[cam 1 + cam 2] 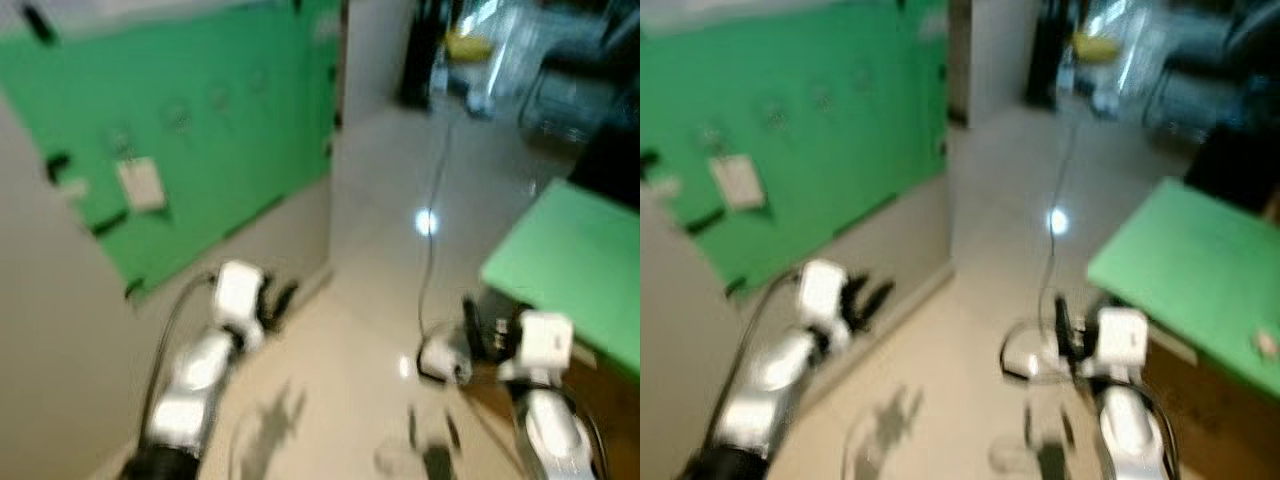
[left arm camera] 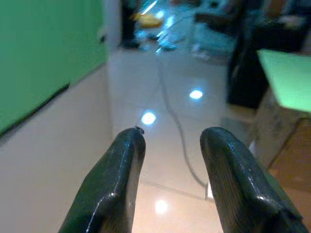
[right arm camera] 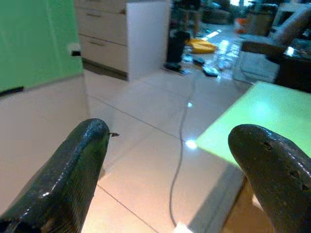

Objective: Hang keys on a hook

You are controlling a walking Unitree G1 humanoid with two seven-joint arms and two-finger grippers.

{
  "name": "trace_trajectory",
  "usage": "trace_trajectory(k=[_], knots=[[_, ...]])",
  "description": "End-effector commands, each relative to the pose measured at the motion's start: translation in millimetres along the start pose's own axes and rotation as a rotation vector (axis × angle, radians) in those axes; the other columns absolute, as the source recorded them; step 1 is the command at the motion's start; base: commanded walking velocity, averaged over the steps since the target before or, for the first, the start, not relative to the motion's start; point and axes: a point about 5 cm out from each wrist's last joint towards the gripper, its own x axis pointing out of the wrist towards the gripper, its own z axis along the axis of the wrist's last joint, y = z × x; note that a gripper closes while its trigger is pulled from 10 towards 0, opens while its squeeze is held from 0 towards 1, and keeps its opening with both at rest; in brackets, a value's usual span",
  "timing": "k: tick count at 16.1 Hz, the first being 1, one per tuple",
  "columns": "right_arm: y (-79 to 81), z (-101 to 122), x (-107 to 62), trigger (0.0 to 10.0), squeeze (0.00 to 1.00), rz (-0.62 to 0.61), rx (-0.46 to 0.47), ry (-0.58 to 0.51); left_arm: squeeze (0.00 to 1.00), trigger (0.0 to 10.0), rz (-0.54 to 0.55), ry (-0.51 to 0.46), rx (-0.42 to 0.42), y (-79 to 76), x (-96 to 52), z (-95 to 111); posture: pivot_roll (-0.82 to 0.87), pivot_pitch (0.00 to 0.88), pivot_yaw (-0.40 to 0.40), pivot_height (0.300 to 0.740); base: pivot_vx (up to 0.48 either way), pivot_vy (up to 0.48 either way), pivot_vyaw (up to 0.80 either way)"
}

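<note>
1. Both tools were spread and empty: left tool [image 2: 167,160], right tool [image 3: 175,165].
2. The keys could not be made out; the blurred green board [image 1: 180,130] with hooks stood at left.
3. The robot seemed in approach; next it must find the keys.

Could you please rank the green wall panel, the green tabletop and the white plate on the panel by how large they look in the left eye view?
1. Green wall panel.
2. Green tabletop, though it may lie nearer the camera.
3. White plate, clearly the smallest.
</note>
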Motion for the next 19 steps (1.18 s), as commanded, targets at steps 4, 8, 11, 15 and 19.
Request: trace_trajectory(k=[4, 8, 11, 15, 19], knots=[[1.1, 0.9, 5.7, 10.0, 0.0, -0.048, 0.064, -0.045, 0.0, 10.0, 0.037, -0.015, -0.007, 8.6, 2.3, 3.1, -0.15, 0.0, 0.049, 0.74, 0.0, 0.0, -0.77], [-12.4, 1.5, 3.7, 10.0, 0.0, -0.148, 0.1, -0.069, 0.0, 10.0, 0.096, -0.071, -0.101, 12.5, 3.7, 10.5, -0.15, 0.0, 0.054, 0.74, 0.0, 0.0, -0.77], [-6.4, 7.4, 0.6, 10.0, 0.0, -0.128, 0.08, -0.083, 0.0, 10.0, 0.136, -0.075, -0.058, 14.4, 5.1, 12.8, -0.15, 0.0, 0.055, 0.74, 0.0, -0.42, -0.77], [1.6, 13.4, 0.0, 10.0, 0.0, -0.076, 0.047, -0.088, 1.0, 10.0, 0.124, -0.09, -0.114, 14.4, 7.9, 15.0, -0.15, 0.0, 0.049, 0.74, 0.063, -0.101, -0.57], [4.5, 19.7, 0.6, 10.0, 0.0, -0.058, 0.028, -0.092, 1.0, 10.0, 0.151, -0.066, -0.099, 14.7, 9.7, 12.9, -0.15, 0.0, 0.041, 0.74, 0.0, 0.0, 0.0]])
